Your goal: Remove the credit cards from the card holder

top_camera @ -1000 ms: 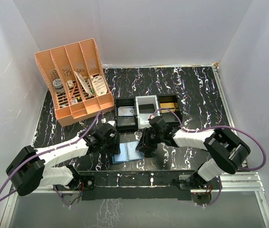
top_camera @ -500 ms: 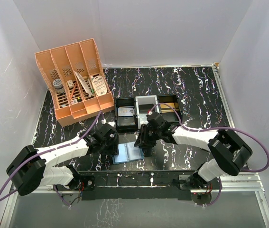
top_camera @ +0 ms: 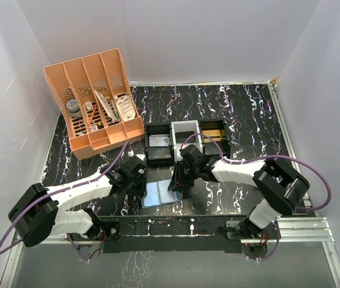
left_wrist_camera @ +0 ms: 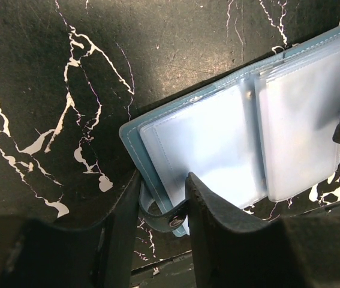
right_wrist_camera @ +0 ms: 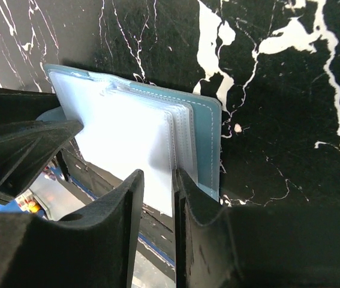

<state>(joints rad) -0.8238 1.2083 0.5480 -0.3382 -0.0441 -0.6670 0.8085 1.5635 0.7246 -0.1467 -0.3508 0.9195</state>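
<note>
At the near middle of the marbled black table [top_camera: 241,108], between the two arms, the card holder [top_camera: 158,195] lies open and flat with its clear sleeves facing up and its teal cover underneath.

Left gripper [left_wrist_camera: 161,204]: at the holder's left corner. Fingers stand a little apart, one on each side of the cover's edge, with the snap strap [left_wrist_camera: 155,215] in the gap between them. Cannot tell whether they actually squeeze it.

Right gripper [right_wrist_camera: 159,207]: at the holder's right side. Fingers are drawn nearly together, and the free edge of the stacked clear sleeves [right_wrist_camera: 128,138] runs into the narrow slit between them. It reads as a pinch on the sleeves. The top sleeves are lifted slightly off the teal cover at that edge.

Sleeves look pale and glare-washed in both wrist views, so I cannot tell whether credit cards sit inside.

Behind the holder is a row of three small trays: black tray [top_camera: 159,161], white tray [top_camera: 175,135] and a second black tray [top_camera: 214,123], touching side by side. An orange slotted organizer [top_camera: 92,102] with small items sits at the far left.
</note>
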